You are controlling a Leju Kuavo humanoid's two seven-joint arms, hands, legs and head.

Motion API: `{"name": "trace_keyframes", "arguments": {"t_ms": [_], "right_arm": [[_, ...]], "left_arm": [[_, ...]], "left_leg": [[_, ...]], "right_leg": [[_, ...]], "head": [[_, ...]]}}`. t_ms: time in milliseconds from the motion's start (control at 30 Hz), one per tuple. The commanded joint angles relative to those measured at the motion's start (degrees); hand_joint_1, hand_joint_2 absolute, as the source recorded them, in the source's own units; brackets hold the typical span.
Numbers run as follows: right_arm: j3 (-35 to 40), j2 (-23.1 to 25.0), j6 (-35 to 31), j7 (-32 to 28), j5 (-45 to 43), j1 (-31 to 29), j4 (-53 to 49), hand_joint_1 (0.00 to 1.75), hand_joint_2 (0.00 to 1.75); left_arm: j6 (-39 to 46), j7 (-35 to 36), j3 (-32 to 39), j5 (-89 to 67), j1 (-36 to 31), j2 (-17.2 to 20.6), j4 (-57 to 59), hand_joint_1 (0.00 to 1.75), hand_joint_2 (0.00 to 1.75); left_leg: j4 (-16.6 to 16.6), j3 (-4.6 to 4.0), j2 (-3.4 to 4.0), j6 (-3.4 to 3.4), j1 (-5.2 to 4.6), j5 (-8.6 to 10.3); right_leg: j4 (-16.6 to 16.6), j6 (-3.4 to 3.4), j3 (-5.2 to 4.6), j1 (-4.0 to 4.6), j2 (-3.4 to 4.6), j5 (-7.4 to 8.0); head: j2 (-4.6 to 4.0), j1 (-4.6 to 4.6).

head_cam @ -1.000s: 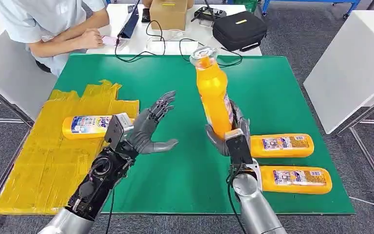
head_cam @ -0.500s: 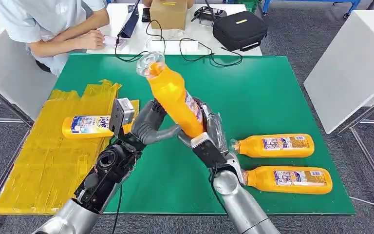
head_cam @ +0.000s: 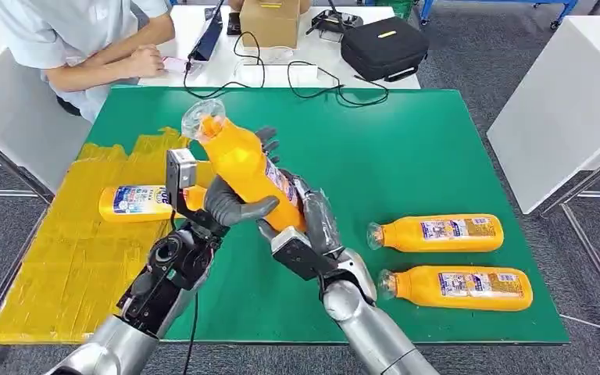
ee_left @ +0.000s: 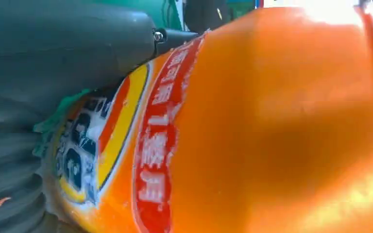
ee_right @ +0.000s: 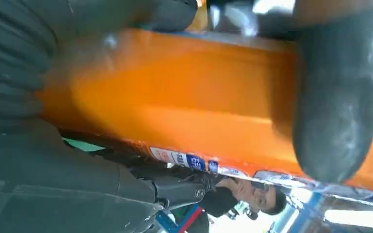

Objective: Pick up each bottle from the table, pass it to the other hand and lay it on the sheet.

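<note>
Tilting above mid-worktop, the orange plastic bottle [head_cam: 251,172] is clasped by both: the right robot hand [head_cam: 312,223] holds its base, the left robot hand [head_cam: 234,205] wraps its middle. Releasing before the left grip firms could drop it short of the yellow sheet [head_cam: 55,258].

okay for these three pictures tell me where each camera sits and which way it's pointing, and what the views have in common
Head view: high on the robot's body, looking forward and down at the green table; both arms rise from below, the left hand and right hand both on the raised bottle.
Left wrist view: close behind the left hand, facing the bottle's label.
Right wrist view: close behind the right hand, facing the bottle's side, a dark finger across it.
Shared: all three show the same orange bottle.
</note>
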Motion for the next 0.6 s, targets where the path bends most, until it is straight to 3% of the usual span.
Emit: {"name": "trace_keyframes", "arguments": {"t_ms": [33,67,100,433,567,600], "right_arm": [[10.14,0.96,2.68,0.41,2.01,-2.12,10.31,1.75,1.75],[9.89,0.92,2.28,0.42,1.87,-2.26,10.81,1.75,1.75],[9.72,0.82,2.14,0.31,1.71,-2.32,11.01,1.75,1.75],[7.80,0.66,0.52,-0.03,1.12,-2.49,11.61,1.75,1.75],[6.36,0.51,-2.98,0.48,2.16,-2.53,11.43,1.73,1.75],[6.07,0.58,-3.34,0.68,2.14,-2.49,11.42,0.21,1.75]], "left_arm": [[-0.31,-1.02,3.43,4.38,-4.90,-1.04,6.71,0.00,1.75],[0.25,-1.12,4.41,5.89,-5.00,-1.41,6.48,1.50,1.75],[0.84,-1.00,5.28,7.52,-4.87,-1.86,6.32,1.75,1.75],[2.38,-0.84,5.23,10.83,-5.86,-2.03,8.12,1.75,1.75],[3.13,-1.23,5.88,11.68,-6.41,-2.19,8.88,1.75,1.75],[3.26,-1.36,6.00,11.73,-6.42,-2.16,8.92,1.75,1.75]], "left_leg": [[-0.03,0.26,-0.02,0.03,0.05,-0.10],[-0.03,0.34,-0.04,0.04,0.05,-0.13],[-0.03,0.29,-0.09,0.04,0.05,-0.11],[0.00,0.28,-0.17,0.03,0.08,-0.11],[0.00,0.12,-0.16,0.02,0.05,-0.04],[0.02,0.24,-0.20,0.04,0.08,-0.10]], "right_leg": [[-0.06,-0.16,0.29,0.10,-0.12,-0.10],[-0.06,-0.20,0.37,0.11,-0.17,-0.15],[-0.05,-0.18,0.35,0.10,-0.21,-0.15],[-0.05,-0.19,0.35,0.13,-0.29,-0.16],[-0.03,-0.13,0.16,0.09,-0.24,-0.10],[-0.03,-0.19,0.31,0.13,-0.32,-0.16]], "head": [[0.00,0.00],[0.00,0.00],[0.00,0.02],[0.00,0.00],[0.00,0.00],[0.00,0.02]]}}
